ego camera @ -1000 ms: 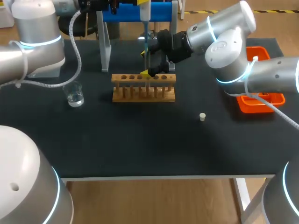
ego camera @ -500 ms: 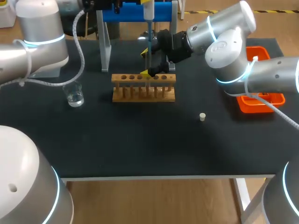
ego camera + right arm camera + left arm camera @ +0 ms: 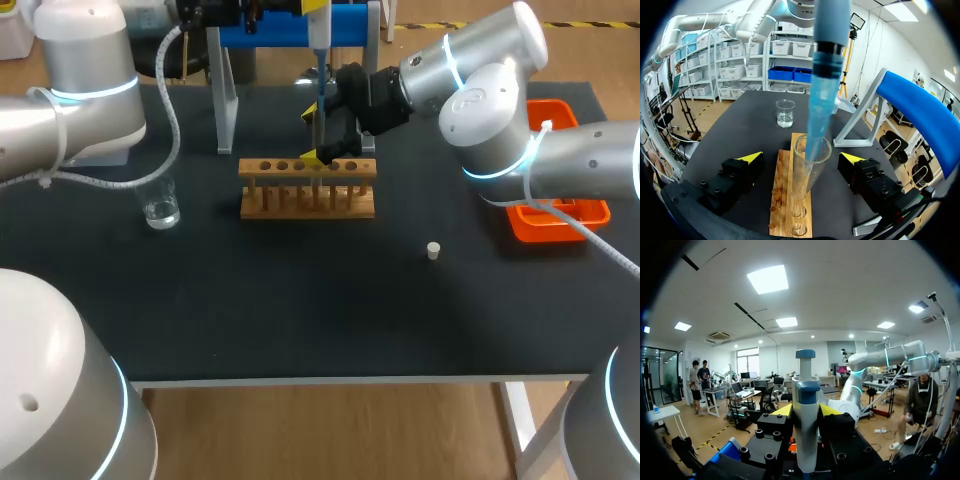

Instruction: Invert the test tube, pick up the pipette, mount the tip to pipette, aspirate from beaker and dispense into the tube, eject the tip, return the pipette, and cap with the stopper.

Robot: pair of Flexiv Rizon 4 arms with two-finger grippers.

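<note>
Left claw [image 3: 806, 410] pinching pipette [image 3: 805, 440], tip [image 3: 819, 110] down in tube [image 3: 805, 182]; right claw [image 3: 801, 158] spread, not steadying it, so any sideways drift could snag the rim and tilt the tube.

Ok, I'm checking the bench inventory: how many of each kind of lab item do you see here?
beaker: 1
test tube: 1
wooden test tube rack: 1
pipette: 1
stopper: 1
blue pipette stand: 1
orange tray: 1
Total: 7
</note>
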